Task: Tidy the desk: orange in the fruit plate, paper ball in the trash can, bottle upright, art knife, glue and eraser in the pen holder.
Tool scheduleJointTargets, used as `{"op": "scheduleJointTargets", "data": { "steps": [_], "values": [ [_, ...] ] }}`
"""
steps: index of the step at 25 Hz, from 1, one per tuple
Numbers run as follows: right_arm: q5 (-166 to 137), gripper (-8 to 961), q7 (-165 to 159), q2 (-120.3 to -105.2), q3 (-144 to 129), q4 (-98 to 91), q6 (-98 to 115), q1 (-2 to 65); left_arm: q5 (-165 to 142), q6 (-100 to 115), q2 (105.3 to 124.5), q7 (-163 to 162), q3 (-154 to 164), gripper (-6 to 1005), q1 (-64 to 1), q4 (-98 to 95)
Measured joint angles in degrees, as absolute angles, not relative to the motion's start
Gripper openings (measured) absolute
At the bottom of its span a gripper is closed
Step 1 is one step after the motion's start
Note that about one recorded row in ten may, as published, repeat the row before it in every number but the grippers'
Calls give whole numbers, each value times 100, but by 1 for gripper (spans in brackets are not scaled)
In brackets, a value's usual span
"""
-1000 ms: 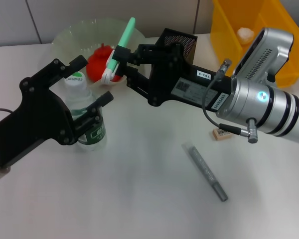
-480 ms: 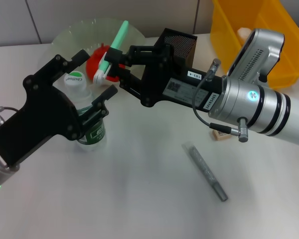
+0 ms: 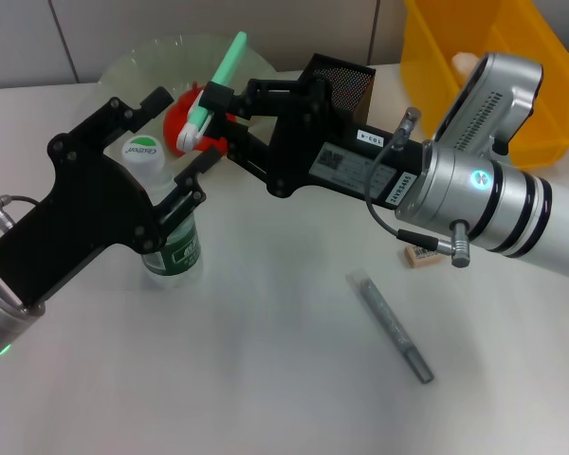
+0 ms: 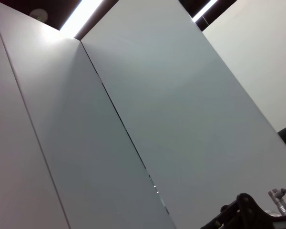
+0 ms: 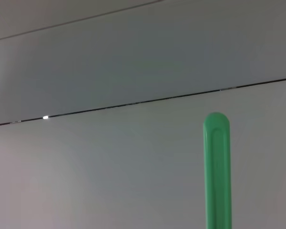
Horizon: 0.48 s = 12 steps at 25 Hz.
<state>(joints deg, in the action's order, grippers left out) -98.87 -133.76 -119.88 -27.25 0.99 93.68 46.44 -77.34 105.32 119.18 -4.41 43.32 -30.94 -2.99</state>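
The bottle (image 3: 166, 232) stands upright on the desk between the spread fingers of my left gripper (image 3: 175, 137), which is open. My right gripper (image 3: 211, 106) is shut on a slim green tool (image 3: 229, 59) with a white end, held above the near rim of the fruit plate (image 3: 133, 62). Whether it is the art knife or the glue I cannot tell. Its green shaft (image 5: 217, 171) shows in the right wrist view. The orange (image 3: 182, 121) lies in the plate. A grey stick (image 3: 391, 325) and the eraser (image 3: 419, 256) lie on the desk. The pen holder (image 3: 349, 78) stands behind the right arm.
The trash can (image 3: 541, 66) stands at the back right with a pale paper ball (image 3: 467, 64) inside. The right arm stretches across the middle of the desk. The left wrist view shows wall panels and part of my gripper.
My left gripper has hardly moved by the bottle, which stayed in place. My right gripper has carried the green tool a little to the left, toward the plate.
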Motion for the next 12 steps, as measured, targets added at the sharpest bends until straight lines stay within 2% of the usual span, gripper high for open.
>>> {"op": "scheduleJointTargets", "data": {
  "steps": [7,12],
  "values": [
    [-9881,284,-13374,-11988,-2670,105,9335,4618,-7725,10552,11918,-211,4259,451,-3094,-141],
    [-9878,286,-13368,-11988,-2668,135,9246,4628,-7726,10578,11918,-211,4218,357,-3094,-133]
  ]
}}
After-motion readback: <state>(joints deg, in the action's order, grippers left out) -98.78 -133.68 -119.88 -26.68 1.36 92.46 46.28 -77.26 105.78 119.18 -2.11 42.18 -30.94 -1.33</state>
